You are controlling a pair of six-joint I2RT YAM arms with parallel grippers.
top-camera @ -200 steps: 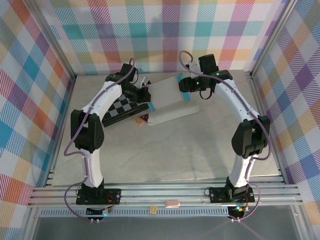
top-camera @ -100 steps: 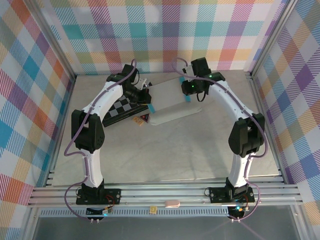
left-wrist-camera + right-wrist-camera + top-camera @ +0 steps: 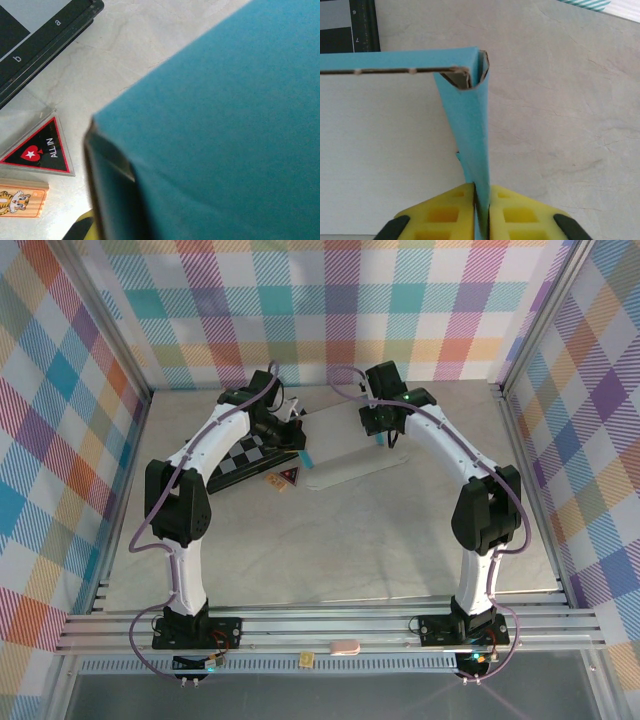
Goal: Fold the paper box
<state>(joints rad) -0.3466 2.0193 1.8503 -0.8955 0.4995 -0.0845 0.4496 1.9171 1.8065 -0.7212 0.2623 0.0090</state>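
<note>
Top view: the paper box point(image 3: 355, 465), partly folded, lies toward 12 o'clock on the counter point(image 3: 350, 540), its white inner face up and a teal flap at each end. At its 3 o'clock end the right tool point(image 3: 481, 207) has its yellow fingers point(image 3: 450, 215) pressed together on an upright teal flap. At the 9 o'clock end the left tool point(image 3: 295, 438) is closed, pinching the box's teal edge. The chessboard point(image 3: 240, 462) lies just beside the box at 9 o'clock; a triangular "ALL IN" piece point(image 3: 42, 150) and a tiger card point(image 3: 20, 202) rest at its 7 o'clock
</note>
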